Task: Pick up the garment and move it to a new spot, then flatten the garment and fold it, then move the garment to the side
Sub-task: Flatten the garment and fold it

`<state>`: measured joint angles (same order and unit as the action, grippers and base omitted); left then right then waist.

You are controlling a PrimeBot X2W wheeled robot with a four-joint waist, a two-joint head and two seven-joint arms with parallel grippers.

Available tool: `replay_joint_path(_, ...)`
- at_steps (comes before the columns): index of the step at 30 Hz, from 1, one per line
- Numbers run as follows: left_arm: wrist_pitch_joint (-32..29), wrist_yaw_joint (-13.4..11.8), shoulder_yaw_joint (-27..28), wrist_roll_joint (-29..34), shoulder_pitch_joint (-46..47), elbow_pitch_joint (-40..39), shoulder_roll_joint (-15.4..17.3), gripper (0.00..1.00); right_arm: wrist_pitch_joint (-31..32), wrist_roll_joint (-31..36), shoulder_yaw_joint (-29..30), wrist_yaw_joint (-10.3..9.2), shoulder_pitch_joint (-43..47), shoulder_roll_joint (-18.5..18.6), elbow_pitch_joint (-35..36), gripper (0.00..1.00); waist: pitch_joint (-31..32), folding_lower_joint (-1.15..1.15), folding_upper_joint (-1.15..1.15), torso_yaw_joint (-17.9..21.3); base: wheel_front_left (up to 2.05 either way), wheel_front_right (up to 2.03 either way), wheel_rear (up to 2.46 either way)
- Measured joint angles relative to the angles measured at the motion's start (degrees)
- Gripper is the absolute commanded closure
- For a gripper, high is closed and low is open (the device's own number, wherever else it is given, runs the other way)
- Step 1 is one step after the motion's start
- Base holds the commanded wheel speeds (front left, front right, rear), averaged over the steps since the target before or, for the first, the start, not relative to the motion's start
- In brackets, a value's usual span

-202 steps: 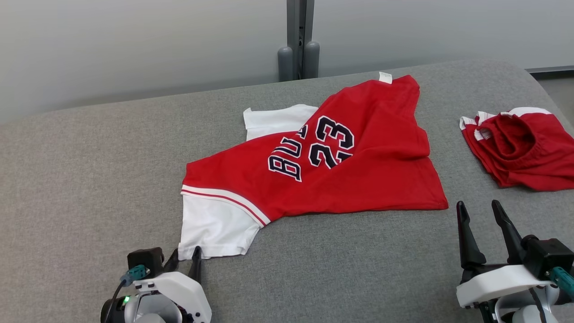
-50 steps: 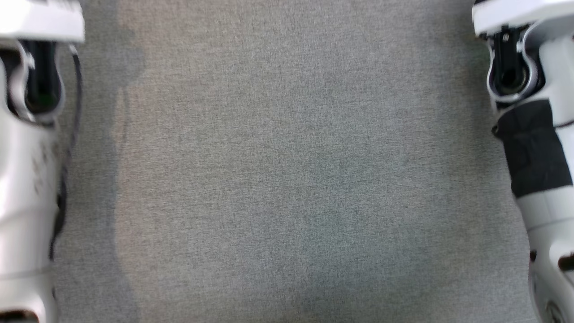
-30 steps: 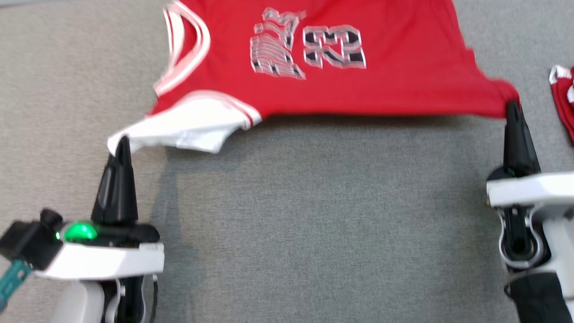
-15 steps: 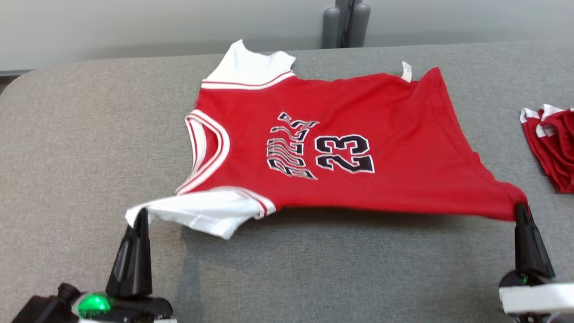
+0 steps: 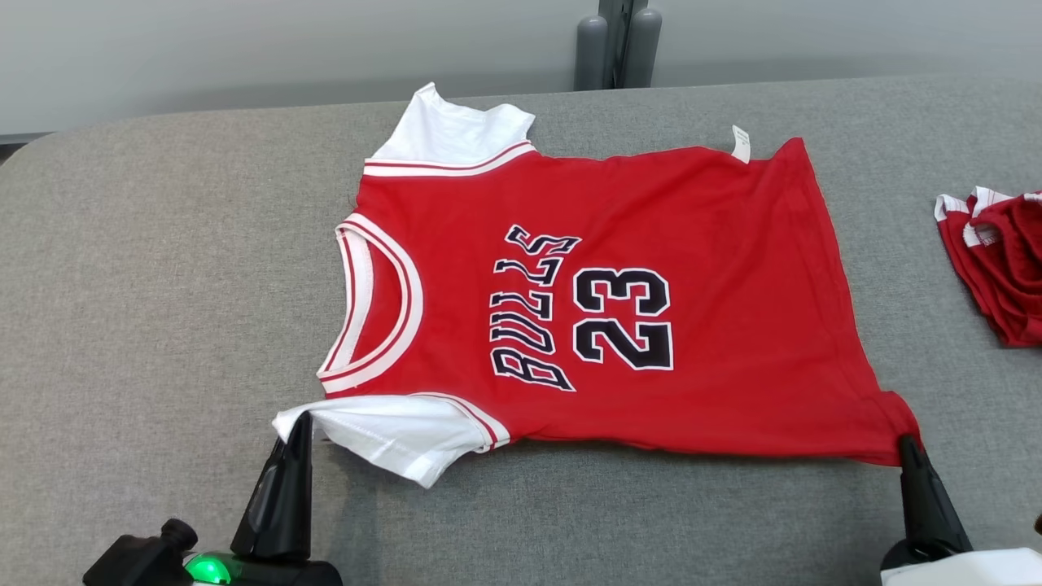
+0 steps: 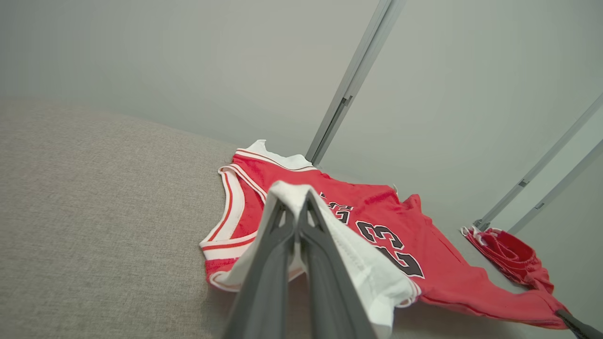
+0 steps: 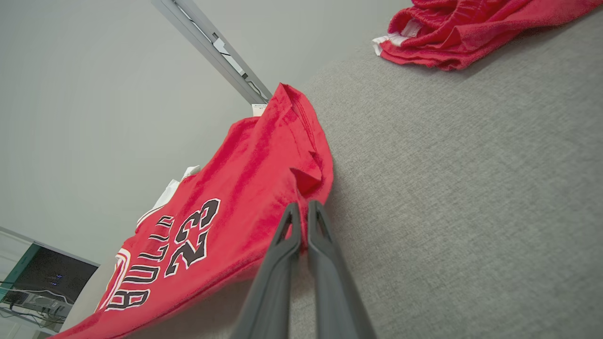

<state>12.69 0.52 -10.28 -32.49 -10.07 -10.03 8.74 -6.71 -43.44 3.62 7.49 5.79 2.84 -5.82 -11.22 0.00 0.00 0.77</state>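
Two grippers are pinching the jersey at once. The left gripper [image 5: 299, 419] is closed tight on the hem of the white sleeve [image 5: 391, 431], its fingers pressed together with the cloth caught at the tips. In the left wrist view the white fabric is draping over both fingers. The right gripper [image 5: 906, 443] is likewise clamped shut, nipping the red bottom corner of the jersey [image 5: 733, 268]. In the right wrist view a small fold of red cloth is standing up just above its tips. Both are working at the near side of the table [image 5: 146, 309], the left one in the table's left half and the right one toward its right end.

Between them the jersey's near edge is hanging slightly above the table and casting a thin shadow. The rest is lying spread face up across the table's middle — collar toward the table's left, hem toward its right. The lettering and the number 23 are showing, reading sideways. The other sleeve [image 5: 456, 130] and a small white tag [image 5: 740, 145] are lying toward the table's far edge. At the table's right end a pair of red shorts [image 5: 997, 260] is sitting bunched, well apart from the jersey. Behind the table's far edge a grey post [image 5: 615, 41] is rising against a pale wall [image 5: 244, 49].
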Motion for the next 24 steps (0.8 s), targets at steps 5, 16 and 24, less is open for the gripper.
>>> replay_joint_path(5,-0.1,0.6,-0.7,0.2,2.8,3.3,0.0,1.0,-1.2,-0.8,-1.7,0.0,-2.4,0.0,-3.8,1.0,-0.2,0.0,0.0,-0.1,0.0,0.0,0.0)
replay_joint_path(16,-1.0,4.0,-2.5,0.6,20.1,17.9,0.1,1.0,-2.9,-3.5,-2.8,0.0,-11.2,-0.1,-10.2,1.0,-1.6,0.0,0.0,-0.1,0.0,0.0,0.0)
replay_joint_path(24,0.7,4.9,-2.1,0.6,30.9,31.9,-0.6,1.0,-5.0,-4.2,-4.2,0.0,-20.5,-0.1,-18.1,1.0,-4.5,0.0,0.0,1.4,0.0,0.0,0.0)
